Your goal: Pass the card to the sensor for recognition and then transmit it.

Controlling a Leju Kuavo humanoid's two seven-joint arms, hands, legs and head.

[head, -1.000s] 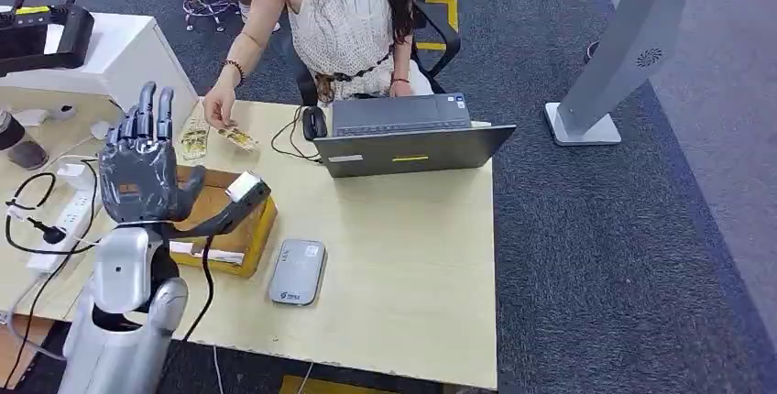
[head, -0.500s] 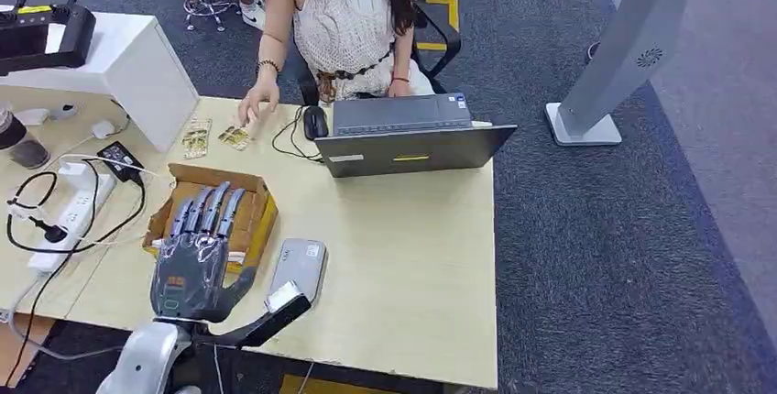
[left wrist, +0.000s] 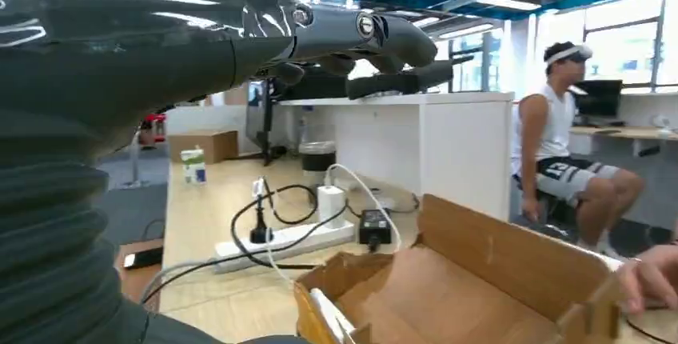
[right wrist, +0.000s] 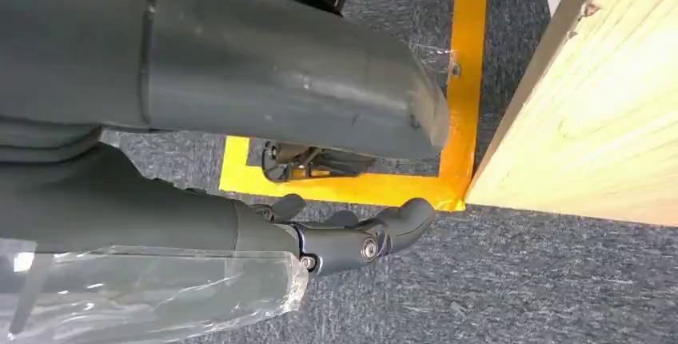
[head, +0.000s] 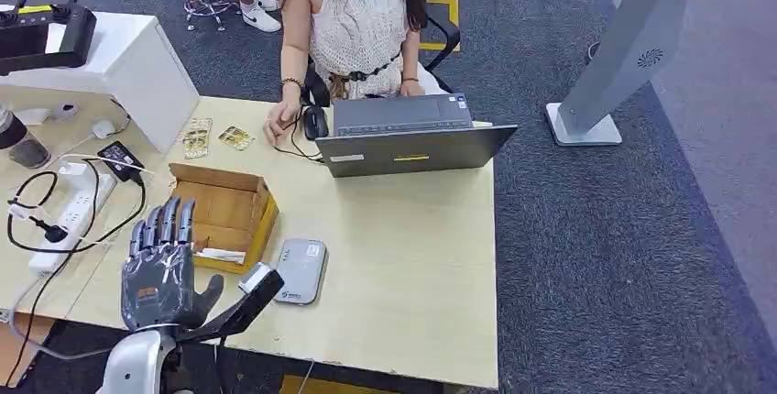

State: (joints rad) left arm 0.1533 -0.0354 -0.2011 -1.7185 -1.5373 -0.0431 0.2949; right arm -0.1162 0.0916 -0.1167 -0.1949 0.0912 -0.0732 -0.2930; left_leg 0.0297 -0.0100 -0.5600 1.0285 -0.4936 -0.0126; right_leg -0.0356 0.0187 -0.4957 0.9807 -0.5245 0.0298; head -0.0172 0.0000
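Two gold-patterned cards (head: 197, 136) (head: 236, 137) lie on the table near its far left edge. A person's hand (head: 277, 125) rests just right of them, by a black mouse. The grey card sensor (head: 300, 270) lies flat near the front edge. My left hand (head: 165, 268) hovers at the front edge, left of the sensor and in front of an open cardboard box (head: 224, 213); its fingers (left wrist: 360, 34) are stretched out and hold nothing. My right hand (right wrist: 336, 240) hangs beside the table over the carpet, open and empty.
A laptop (head: 410, 137) stands at the back middle with the seated person behind it. A power strip (head: 69, 220) with cables lies left, beside a white cabinet (head: 128, 69). A white slip (head: 220, 255) lies in the box. A grey stand (head: 623, 55) is on the floor to the right.
My left hand came down from high over the box to the table's front edge, then drifted left. The person's hand left the cards and drew back toward the mouse.
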